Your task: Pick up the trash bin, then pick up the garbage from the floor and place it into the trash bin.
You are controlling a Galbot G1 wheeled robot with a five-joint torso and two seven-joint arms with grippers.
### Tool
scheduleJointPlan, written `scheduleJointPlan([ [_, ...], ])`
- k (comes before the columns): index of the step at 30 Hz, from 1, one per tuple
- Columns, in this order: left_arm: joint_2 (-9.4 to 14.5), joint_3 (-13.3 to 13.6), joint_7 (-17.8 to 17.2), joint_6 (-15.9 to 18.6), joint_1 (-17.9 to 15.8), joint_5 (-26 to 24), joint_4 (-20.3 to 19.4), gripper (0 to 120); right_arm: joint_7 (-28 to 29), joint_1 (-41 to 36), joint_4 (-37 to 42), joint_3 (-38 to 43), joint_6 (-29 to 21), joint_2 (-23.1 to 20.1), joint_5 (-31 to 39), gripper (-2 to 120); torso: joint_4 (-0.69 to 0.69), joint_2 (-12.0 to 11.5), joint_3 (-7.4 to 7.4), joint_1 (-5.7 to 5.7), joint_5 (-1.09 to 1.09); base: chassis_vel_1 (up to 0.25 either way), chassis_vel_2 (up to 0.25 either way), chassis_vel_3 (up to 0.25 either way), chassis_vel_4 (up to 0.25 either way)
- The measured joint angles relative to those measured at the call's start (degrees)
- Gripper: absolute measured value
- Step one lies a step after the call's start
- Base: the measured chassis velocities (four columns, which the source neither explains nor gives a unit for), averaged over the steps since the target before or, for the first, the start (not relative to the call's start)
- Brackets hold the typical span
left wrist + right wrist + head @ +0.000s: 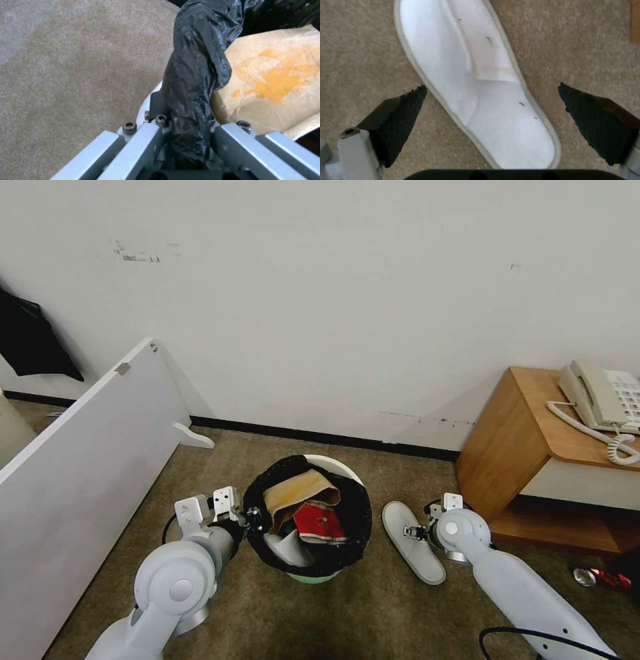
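Left hand [252, 520] clamps trash bin [331, 467] rim; right hand [491, 100] (spread) straddles slipper [480, 82].

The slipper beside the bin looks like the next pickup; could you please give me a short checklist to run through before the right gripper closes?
1. Left gripper holds the trash bin by its bag-covered rim: ok, shut on the rim.
2. Right gripper open: ok, fingers spread wide.
3. Slipper between those fingers: ok, both flank it without touching.
4. Slipper flat on the carpet, nothing on top: ok.
5. Room in the bin: cannot tell; a brown paper bag and a red item already sit high.
6. Height above the slipper: cannot tell.
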Motion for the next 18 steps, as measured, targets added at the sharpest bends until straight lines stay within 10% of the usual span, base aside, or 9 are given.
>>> scheduleJointPlan([
  [18,-0.5,0.2,0.5,-0.1,-0.2,0.3,0.9,1,-4.3,3.5,-6.4,-1.3,0.0,2.1,-5.0,100,-0.01,0.0,0.00,0.00,0.00,0.000,0.000,0.000,0.000],
])
